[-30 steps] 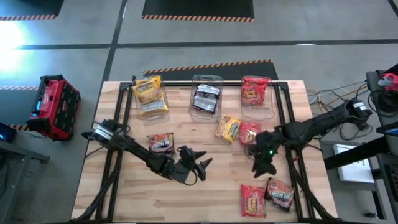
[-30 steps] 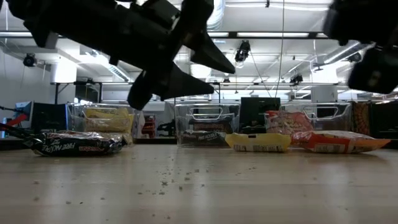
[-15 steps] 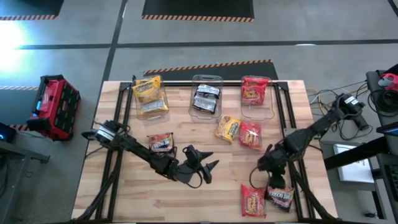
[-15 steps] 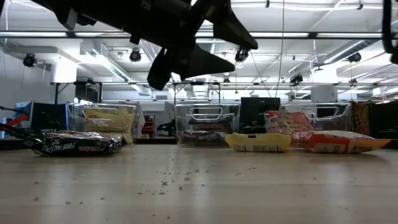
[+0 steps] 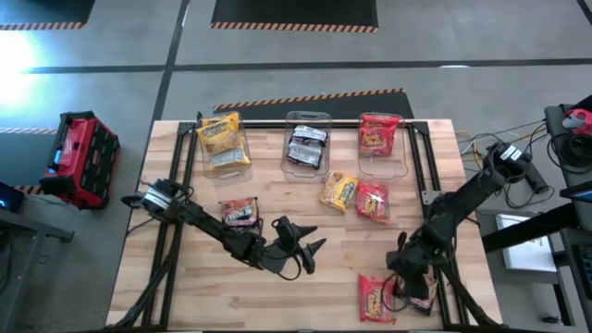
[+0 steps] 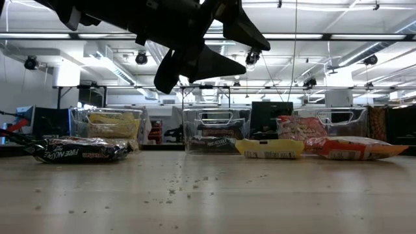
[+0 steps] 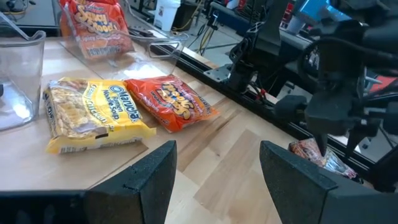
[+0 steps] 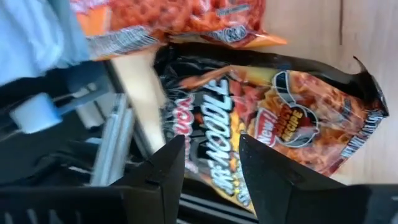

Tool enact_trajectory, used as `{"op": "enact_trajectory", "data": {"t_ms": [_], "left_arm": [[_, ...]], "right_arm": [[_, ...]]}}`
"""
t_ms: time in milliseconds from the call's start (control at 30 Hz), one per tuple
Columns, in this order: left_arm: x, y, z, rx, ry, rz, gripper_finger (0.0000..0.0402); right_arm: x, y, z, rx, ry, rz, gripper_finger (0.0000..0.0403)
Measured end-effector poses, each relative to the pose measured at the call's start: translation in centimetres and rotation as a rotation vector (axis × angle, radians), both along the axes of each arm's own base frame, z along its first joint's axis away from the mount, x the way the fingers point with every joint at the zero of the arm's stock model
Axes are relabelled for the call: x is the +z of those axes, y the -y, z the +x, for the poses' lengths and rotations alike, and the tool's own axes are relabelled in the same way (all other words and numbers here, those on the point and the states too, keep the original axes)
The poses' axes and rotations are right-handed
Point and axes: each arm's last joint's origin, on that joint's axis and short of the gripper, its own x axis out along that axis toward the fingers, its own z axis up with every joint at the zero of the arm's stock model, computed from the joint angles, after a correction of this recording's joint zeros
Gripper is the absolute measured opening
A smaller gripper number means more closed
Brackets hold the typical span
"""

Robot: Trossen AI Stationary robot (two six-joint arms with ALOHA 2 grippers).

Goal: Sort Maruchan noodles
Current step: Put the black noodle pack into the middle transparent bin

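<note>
Since a second ago, the right gripper (image 5: 407, 282) has travelled from beside the middle packets to the near right corner, where it now hangs over the dark packet (image 8: 273, 118) lying against a red packet (image 5: 376, 298). Its fingers (image 8: 264, 168) straddle the dark wrapper with a narrow gap; whether they pinch it I cannot tell. The left gripper (image 5: 310, 248) has shifted slightly toward the table's centre and hovers there, jaws spread wide, holding nothing.

Counted from above: eight noodle packets. Two are yellow, one in the left bin (image 5: 223, 141) and one loose (image 5: 339, 191) mid-table. Three are red: one in the right bin (image 5: 378, 132), one (image 5: 372, 201) touching the loose yellow, one at the near edge. Three are dark: one in the middle bin (image 5: 306, 146), one (image 5: 240, 214) near the left arm, one under the right gripper. Three clear bins stand along the far edge.

The table (image 5: 342, 250) is pale wood planking on a black frame; a red toolbox (image 5: 83, 157) sits on the grey floor beside it.
</note>
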Motion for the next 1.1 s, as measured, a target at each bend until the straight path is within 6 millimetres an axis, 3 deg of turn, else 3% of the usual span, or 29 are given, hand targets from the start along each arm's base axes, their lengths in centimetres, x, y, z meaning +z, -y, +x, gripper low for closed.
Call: {"op": "enact_trajectory", "data": {"t_ms": [400,567,900,967,1100], "left_arm": [[-0.2,0.0,0.0,0.000,-0.017,0.008,0.0213],[-0.2,0.0,-0.1,0.000,-0.017,0.008,0.0213],[-0.2,0.0,-0.1,0.000,-0.016,0.007,0.0213],[-0.2,0.0,-0.1,0.002,-0.011,-0.003,0.0213],[-0.2,0.1,0.0,-0.020,-0.007,-0.026,0.0213]], "right_arm": [[-0.4,-2.8,1.1,0.189,0.078,-0.247,0.0140],[0.2,-2.5,1.9,0.257,0.208,-0.421,0.0138],[1.9,-1.0,3.6,0.385,0.563,-0.948,0.0116],[2.2,-0.7,3.9,0.388,0.559,-0.959,0.0113],[3.7,-0.7,3.8,0.318,0.407,-0.814,0.0105]]}}
